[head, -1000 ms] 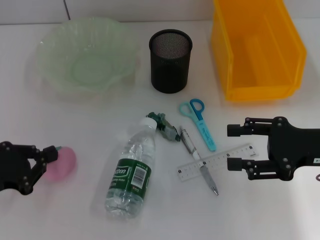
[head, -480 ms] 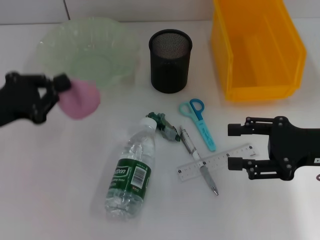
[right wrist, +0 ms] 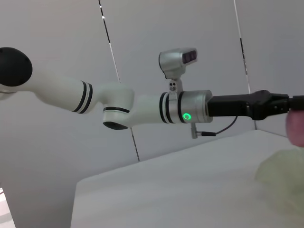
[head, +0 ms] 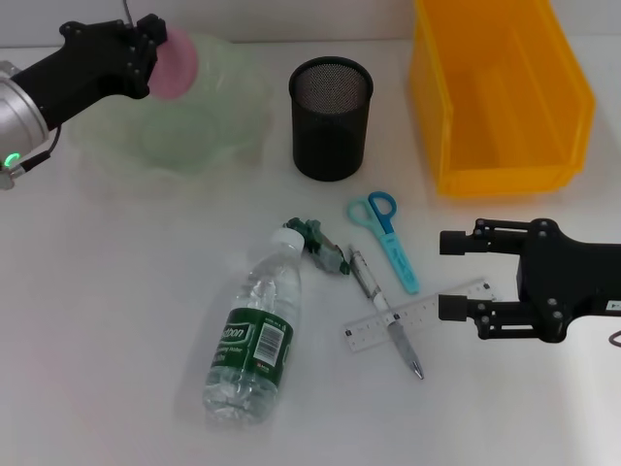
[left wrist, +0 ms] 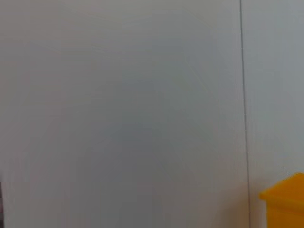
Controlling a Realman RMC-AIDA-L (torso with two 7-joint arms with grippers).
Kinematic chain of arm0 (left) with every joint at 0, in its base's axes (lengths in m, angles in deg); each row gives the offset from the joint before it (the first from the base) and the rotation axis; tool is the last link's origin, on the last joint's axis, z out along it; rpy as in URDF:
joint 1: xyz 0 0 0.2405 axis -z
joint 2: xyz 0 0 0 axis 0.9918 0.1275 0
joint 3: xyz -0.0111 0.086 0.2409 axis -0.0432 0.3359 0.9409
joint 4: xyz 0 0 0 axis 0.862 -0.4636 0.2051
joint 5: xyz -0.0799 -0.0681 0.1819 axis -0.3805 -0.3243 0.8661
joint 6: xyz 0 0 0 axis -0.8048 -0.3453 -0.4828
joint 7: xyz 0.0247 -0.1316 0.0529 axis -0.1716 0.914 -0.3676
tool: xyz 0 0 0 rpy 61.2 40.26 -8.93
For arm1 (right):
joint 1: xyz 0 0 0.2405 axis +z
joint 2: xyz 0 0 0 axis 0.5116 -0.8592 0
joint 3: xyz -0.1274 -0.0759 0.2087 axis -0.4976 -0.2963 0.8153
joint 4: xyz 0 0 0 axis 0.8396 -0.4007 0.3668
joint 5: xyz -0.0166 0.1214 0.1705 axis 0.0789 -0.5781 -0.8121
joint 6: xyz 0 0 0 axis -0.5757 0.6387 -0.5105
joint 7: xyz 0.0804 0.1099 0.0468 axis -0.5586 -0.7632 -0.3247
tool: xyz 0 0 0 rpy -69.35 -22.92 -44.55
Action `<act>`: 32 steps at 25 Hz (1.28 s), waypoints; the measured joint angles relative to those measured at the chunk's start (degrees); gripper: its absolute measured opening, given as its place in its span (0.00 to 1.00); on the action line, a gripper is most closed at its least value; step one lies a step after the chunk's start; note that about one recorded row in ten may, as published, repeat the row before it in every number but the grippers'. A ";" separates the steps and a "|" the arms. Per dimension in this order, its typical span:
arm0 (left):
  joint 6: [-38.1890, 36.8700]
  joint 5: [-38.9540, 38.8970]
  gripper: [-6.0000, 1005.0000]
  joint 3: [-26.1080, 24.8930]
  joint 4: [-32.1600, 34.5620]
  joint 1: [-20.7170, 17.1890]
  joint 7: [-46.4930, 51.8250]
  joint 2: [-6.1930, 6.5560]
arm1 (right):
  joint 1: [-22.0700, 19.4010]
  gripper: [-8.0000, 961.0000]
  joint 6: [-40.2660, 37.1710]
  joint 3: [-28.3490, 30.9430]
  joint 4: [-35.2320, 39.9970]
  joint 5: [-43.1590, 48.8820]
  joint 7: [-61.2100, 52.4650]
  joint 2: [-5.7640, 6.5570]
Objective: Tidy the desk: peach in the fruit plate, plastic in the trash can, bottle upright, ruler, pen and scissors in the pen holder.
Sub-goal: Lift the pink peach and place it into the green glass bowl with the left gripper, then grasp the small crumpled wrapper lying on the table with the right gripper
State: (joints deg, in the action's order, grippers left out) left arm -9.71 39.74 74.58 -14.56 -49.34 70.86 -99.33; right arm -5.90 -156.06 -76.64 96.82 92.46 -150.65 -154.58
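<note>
My left gripper (head: 155, 50) is shut on the pink peach (head: 176, 61) and holds it in the air over the back left of the pale-green fruit plate (head: 218, 116). The right wrist view shows that arm stretched out with the peach (right wrist: 297, 127) above the plate (right wrist: 280, 171). My right gripper (head: 454, 277) stands open at the right, just beside the end of the clear ruler (head: 417, 316). The bottle (head: 255, 335) lies on its side on the desk (head: 97, 320). A pen (head: 386, 315) crosses the ruler, and the teal scissors (head: 387, 237) lie behind it. A small grey-green crumpled piece (head: 322, 249) sits by the bottle cap.
The black mesh pen holder (head: 331, 117) stands at the back middle. The yellow trash can (head: 497, 92) sits at the back right, and its corner (left wrist: 285, 202) shows in the left wrist view against a plain wall.
My left gripper lifted the peach from the front left of the desk and carried it back and up, over the fruit plate. The right gripper stayed in place.
</note>
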 joint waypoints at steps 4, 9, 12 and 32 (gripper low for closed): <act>2.81 -3.04 0.18 0.38 -3.22 1.39 -2.96 -0.06 | -0.11 0.76 0.15 0.07 0.04 -1.00 -0.10 -0.02; 3.37 -3.28 0.24 0.51 -3.83 1.35 -3.35 -0.06 | -0.02 0.76 0.60 1.33 -0.81 -2.05 -0.37 -0.01; 1.64 -3.86 0.37 0.56 -3.95 0.54 -3.17 -0.01 | 0.14 0.76 0.35 1.78 -1.75 -3.90 -1.56 -0.03; -20.28 -2.73 0.86 12.76 -0.38 -16.42 -2.85 2.58 | -1.38 0.76 5.97 -16.44 46.16 8.19 -52.99 -0.34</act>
State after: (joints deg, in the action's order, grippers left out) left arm -29.99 37.01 87.34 -14.95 -65.76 68.01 -96.75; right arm -7.28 -150.09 -93.08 142.97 100.65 -203.65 -154.92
